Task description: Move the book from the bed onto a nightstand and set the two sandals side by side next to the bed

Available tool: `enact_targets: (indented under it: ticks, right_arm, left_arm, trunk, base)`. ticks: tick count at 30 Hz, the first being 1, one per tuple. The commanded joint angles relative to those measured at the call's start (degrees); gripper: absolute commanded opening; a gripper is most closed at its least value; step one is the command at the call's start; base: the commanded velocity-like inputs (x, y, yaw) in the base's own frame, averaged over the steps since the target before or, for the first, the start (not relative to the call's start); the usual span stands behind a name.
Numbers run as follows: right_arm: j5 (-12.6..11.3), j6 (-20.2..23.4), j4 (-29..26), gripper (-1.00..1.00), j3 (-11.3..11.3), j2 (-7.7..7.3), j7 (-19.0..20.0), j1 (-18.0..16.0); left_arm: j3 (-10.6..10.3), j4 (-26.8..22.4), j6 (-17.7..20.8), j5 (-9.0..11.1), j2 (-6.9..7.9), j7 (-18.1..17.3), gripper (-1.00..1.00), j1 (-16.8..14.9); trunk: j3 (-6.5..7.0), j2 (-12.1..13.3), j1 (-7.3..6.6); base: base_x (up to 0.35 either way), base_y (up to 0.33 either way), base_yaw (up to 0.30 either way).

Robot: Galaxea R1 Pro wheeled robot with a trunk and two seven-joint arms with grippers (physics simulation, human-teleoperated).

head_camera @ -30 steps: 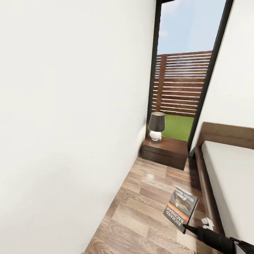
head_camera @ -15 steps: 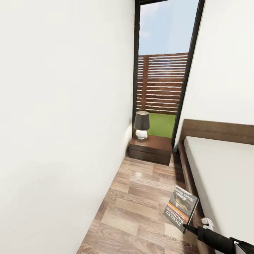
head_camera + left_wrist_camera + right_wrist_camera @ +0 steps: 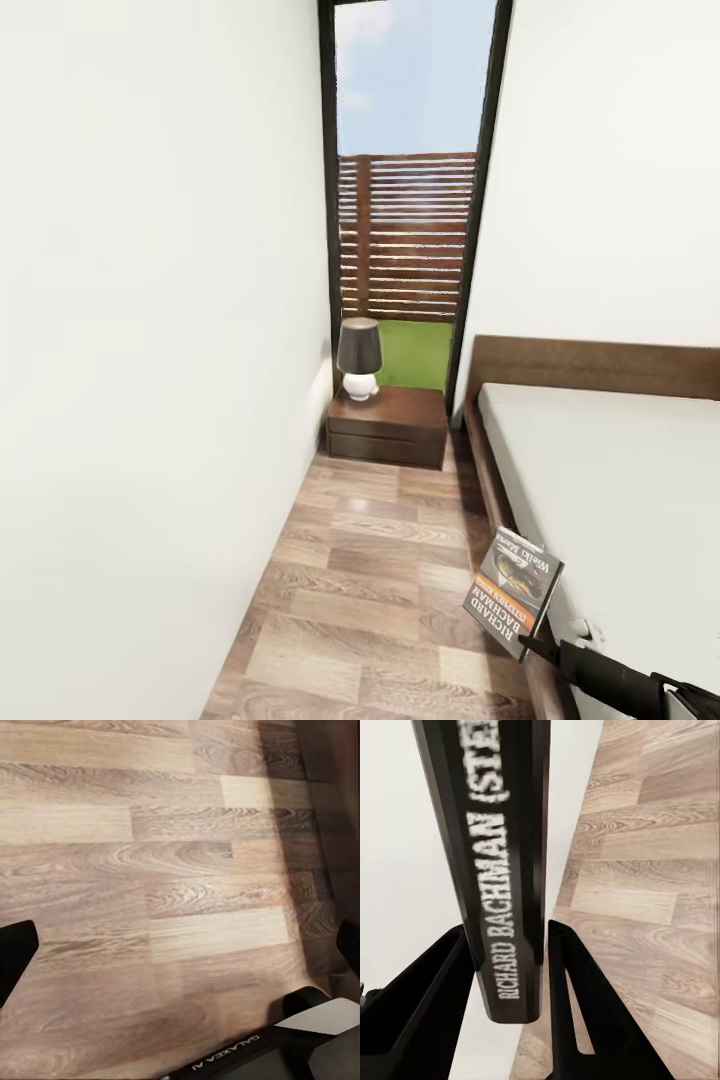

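Head view: a narrow strip of wood-plank floor (image 3: 380,570) runs between a white wall (image 3: 150,350) and the bed (image 3: 620,480). The right gripper (image 3: 528,644) pinches the book (image 3: 514,591) at its lower corner, holding it tilted above the floor beside the bed frame's near edge. At the far end, the nightstand (image 3: 390,425) stands in the corner below a tall window (image 3: 405,200), a dark-shaded lamp (image 3: 359,357) on its top's left part. Right wrist view: both fingers (image 3: 577,1012) clamp the book's spine. Left gripper's (image 3: 180,945) fingers are spread over bare floor.

White walls (image 3: 150,300), wood-plank floor (image 3: 370,600), tall window (image 3: 405,200) (fence outside), black-shaded lamp (image 3: 359,357)
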Motion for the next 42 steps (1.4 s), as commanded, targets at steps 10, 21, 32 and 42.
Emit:
enact_targets:
  ticks: [10,21,32,42]
  right_arm:
    - [-0.71,0.57,-0.02,-1.0,0.2,-0.03,0.04,-0.07]
    - [-0.71,0.57,-0.02,-1.0,0.2,-0.03,0.01,-0.07]
    - [-0.71,0.57,-0.02,-1.0,0.2,-0.03,0.03,-0.07]
    - [-0.71,0.57,0.04,-1.0,0.2,-0.03,-0.07,-0.07]
  left_arm:
    - [-0.47,0.03,-0.23,0.54,0.04,-0.12,1.0,-0.04]
    - [-0.43,0.03,-0.26,0.54,0.04,-0.12,1.0,-0.04]
    - [-0.46,0.03,-0.29,0.54,0.04,-0.12,1.0,-0.04]
    - [-0.47,0.03,-0.29,0.54,0.04,-0.12,1.0,-0.04]
  trunk:
    - [-0.07,-0.05,0.04]
    - [-0.07,-0.05,0.04]
    - [-0.07,-0.05,0.04]
    - [-0.07,-0.05,0.04]
  base:
    - [0.299,0.0,-0.282]
    - [0.146,0.0,-0.281]
    - [0.002,0.0,-0.049]
    - [0.215,0.027,0.0]
